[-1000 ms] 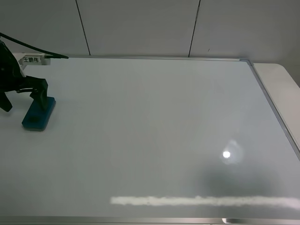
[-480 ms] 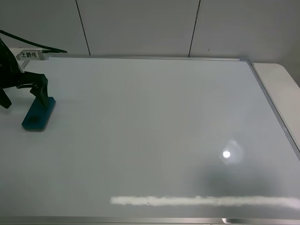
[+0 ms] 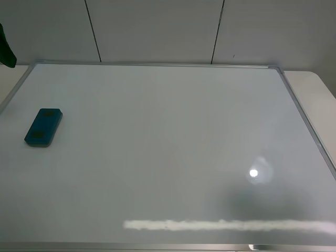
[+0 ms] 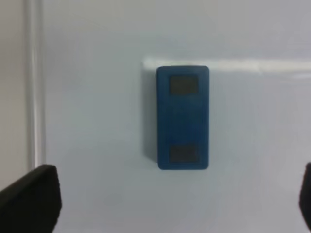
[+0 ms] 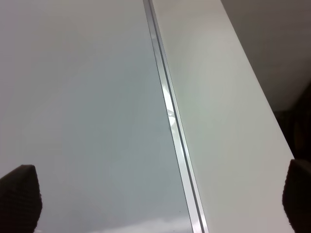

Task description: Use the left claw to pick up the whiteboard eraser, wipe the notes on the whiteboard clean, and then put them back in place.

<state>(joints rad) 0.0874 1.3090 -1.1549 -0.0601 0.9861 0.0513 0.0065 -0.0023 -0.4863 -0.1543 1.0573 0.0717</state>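
The teal whiteboard eraser (image 3: 43, 127) lies flat on the whiteboard (image 3: 168, 131) near its left edge, and nothing holds it. In the left wrist view the eraser (image 4: 183, 118) lies free, well ahead of my left claw (image 4: 170, 199), which is open and empty above the board. Only a dark bit of the left arm (image 3: 6, 50) shows at the top left edge of the exterior view. No red notes show on the board. My right gripper (image 5: 158, 199) is open and empty over the board's right frame (image 5: 170, 111).
The silver frame (image 3: 307, 126) bounds the board, with a strip of white table (image 3: 315, 89) to its right. Its left rail (image 4: 34, 97) runs beside the eraser. A lamp glare spot (image 3: 254, 172) and a bright reflected strip (image 3: 226, 226) lie on the board.
My left claw has let go of the eraser and pulled up and away to the left, out of the exterior view. The eraser stays where it was.
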